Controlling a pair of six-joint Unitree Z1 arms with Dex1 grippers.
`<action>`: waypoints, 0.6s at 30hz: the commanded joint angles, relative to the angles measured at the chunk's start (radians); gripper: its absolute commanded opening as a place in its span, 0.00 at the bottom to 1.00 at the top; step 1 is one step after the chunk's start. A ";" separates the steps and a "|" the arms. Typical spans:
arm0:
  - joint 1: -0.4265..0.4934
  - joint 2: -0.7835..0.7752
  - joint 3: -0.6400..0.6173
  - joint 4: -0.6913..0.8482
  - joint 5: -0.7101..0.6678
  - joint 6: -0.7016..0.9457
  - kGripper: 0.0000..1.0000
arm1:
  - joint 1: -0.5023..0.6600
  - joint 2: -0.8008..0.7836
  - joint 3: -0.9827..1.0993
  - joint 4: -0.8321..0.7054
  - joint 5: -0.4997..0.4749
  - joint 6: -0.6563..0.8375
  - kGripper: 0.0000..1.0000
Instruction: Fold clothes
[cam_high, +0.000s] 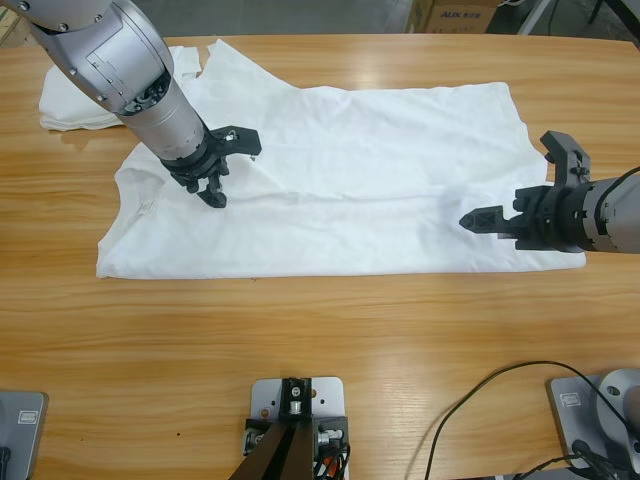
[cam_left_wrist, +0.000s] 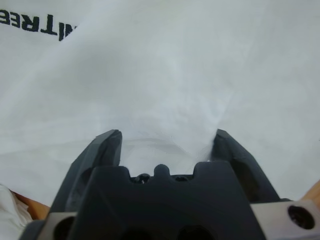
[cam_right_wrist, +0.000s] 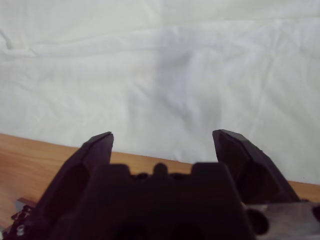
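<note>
1. Left gripper (cam_high: 228, 168): jaws spread wide, holding nothing, tips down on the T-shirt (cam_high: 340, 180) near its collar end.
2. Right gripper (cam_high: 515, 185): jaws wide apart, empty, over the shirt's hem.
3. Shirt lying flat mid-tabletop (cam_high: 300, 330); folded bundle (cam_high: 75, 100) at the far left corner.

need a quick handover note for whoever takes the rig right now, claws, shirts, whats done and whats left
Left claw: open, jaws spread low over the T-shirt, near its left end; nothing gripped.
Right claw: open, at the shirt's right edge, nothing gripped.
The shirt lies flat across the wooden table, black lettering showing in the left wrist view.
Folded white bundle sits at the table's far left corner, behind the left arm.
Done: shirt laid out. Left: the remaining folds of this shirt; near side already folded over.
</note>
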 joint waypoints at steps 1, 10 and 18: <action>0.002 0.055 -0.010 0.000 0.011 -0.020 0.00 | 0.003 0.025 0.025 -0.012 0.012 0.007 0.82; -0.011 0.059 -0.008 0.001 0.001 -0.015 0.00 | 0.003 0.027 0.030 -0.020 0.013 0.007 0.82; -0.074 0.036 -0.072 0.108 -0.081 -0.201 0.00 | 0.003 0.018 0.034 -0.023 0.007 0.013 0.82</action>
